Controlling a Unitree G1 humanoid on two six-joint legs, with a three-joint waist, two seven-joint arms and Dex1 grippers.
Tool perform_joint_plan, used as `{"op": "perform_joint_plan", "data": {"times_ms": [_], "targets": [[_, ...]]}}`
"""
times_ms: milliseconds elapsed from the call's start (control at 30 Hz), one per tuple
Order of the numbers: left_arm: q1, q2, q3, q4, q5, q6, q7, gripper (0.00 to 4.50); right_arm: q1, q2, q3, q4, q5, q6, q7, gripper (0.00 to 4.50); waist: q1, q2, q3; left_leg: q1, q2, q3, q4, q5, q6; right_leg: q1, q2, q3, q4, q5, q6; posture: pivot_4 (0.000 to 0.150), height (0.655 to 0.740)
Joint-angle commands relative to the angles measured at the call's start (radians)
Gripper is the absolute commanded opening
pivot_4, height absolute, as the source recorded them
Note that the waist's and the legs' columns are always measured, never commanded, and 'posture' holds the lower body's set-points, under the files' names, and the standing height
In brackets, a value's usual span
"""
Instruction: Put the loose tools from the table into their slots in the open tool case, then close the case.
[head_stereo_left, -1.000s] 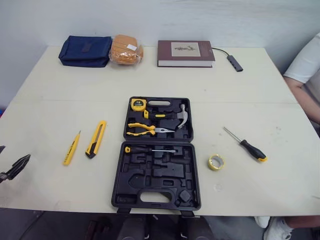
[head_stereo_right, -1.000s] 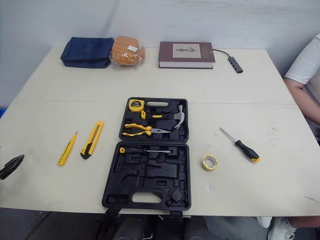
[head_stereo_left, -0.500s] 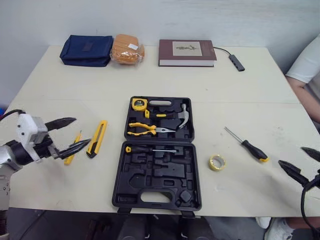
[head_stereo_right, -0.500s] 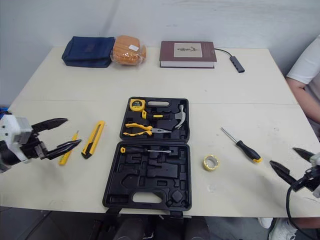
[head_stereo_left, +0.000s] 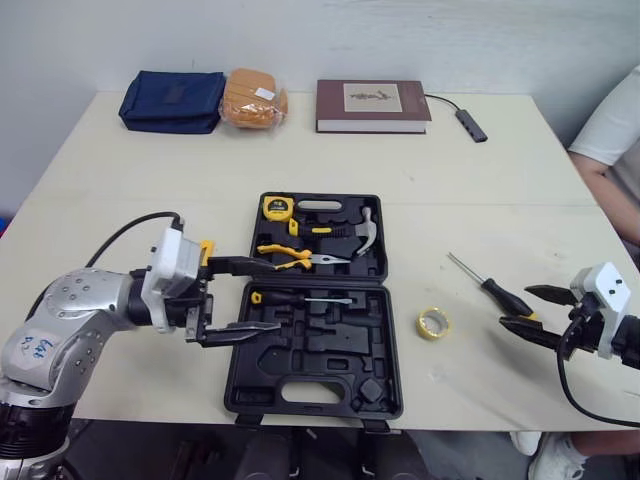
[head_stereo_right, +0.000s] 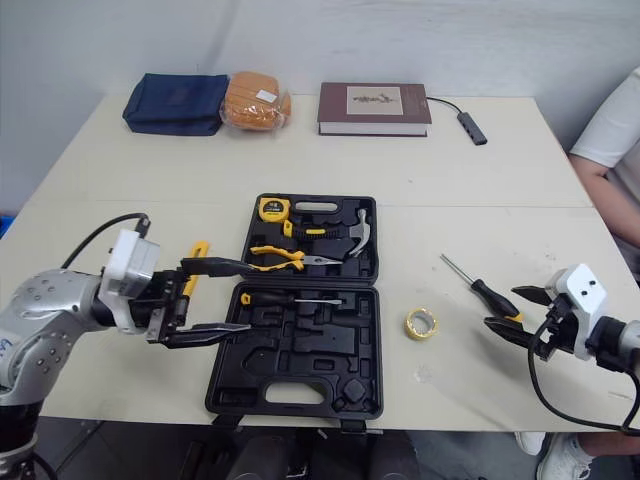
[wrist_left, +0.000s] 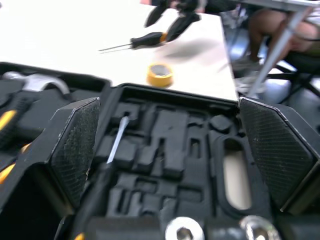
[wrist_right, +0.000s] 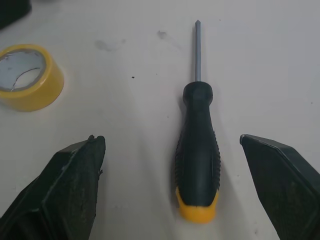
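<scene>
Four tools sit in the open tool case (head_stereo_left: 318, 352): one tape measure (head_stereo_left: 277, 208), one pair of pliers (head_stereo_left: 285, 258) and one hammer (head_stereo_left: 362, 232) in the far half, and one slim screwdriver (head_stereo_left: 300, 299) in the near half, whose other slots are bare. Two loose things lie between the case and the table's (head_stereo_left: 120, 200) right edge: one black screwdriver (head_stereo_left: 497, 294) and one yellow tape roll (head_stereo_left: 432, 324). Part of one yellow utility knife (head_stereo_left: 205, 251) shows just beside the case's left wall.

The left gripper (head_stereo_left: 245, 297) hovers over that left wall, jaws released and spread wide. The right gripper (head_stereo_left: 517, 307) has its jaws parted, straddling the black screwdriver's handle end without touching it.

The case's front rim lies at the near edge. Along the far edge stand one blue pouch (head_stereo_left: 172, 100), one orange bundle (head_stereo_left: 253, 98), one book (head_stereo_left: 372, 105) and one adapter cable (head_stereo_left: 465, 118), with a wide bare band between them and the case. A person's sleeve (head_stereo_left: 612, 125) is at the right edge.
</scene>
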Motion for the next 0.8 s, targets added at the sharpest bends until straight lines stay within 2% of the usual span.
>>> {"op": "perform_joint_plan", "data": {"times_ms": [33,367,467,600,667,800], "targets": [[-0.006,0.001,0.006,-0.034,-0.028,0.006,-0.015,4.46,-0.018,-0.018,0.007,0.000,-0.012,0.026,0.014,4.50,0.007,0.000,0.000,0.000,0.000,0.000,0.000,0.000,0.000,0.000,0.000,0.000,0.000,0.000,0.000,0.150,0.7400],[0.022,-0.008,0.007,-0.025,-0.007,-0.013,-0.030,4.46,-0.049,-0.001,0.023,0.054,-0.057,0.013,-0.002,4.50,0.012,0.000,0.000,0.000,0.000,0.000,0.002,0.000,0.000,0.000,0.000,0.001,0.000,0.000,0.000,0.150,0.7400],[0.021,-0.015,0.001,-0.031,-0.003,-0.016,-0.027,4.50,-0.058,-0.002,0.038,0.093,-0.077,0.017,-0.006,3.69,0.012,0.000,0.000,0.000,0.000,0.000,0.002,0.000,0.000,0.000,0.000,0.001,0.000,0.000,0.000,0.150,0.7400],[0.015,-0.019,0.001,-0.030,-0.002,-0.017,-0.027,4.50,-0.059,0.004,0.042,0.104,-0.079,0.009,0.013,1.70,0.012,0.000,0.000,0.000,0.000,0.000,0.002,0.000,0.000,0.000,0.000,0.001,0.000,0.000,0.000,0.150,0.7400],[0.013,-0.020,0.000,-0.028,-0.001,-0.018,-0.026,4.50,-0.062,0.012,0.035,0.106,-0.074,0.001,0.016,1.00,0.011,0.000,0.000,0.000,0.000,0.000,0.002,0.000,0.000,0.000,0.000,0.001,0.000,0.000,0.000,0.150,0.7400],[0.007,-0.027,-0.003,-0.020,0.000,-0.028,-0.033,4.50,-0.053,0.026,0.016,0.103,-0.066,-0.024,0.021,1.01,0.011,0.000,0.000,0.000,0.001,0.000,0.002,0.000,0.000,0.000,0.000,0.001,0.000,0.000,0.000,0.150,0.7400]]}}
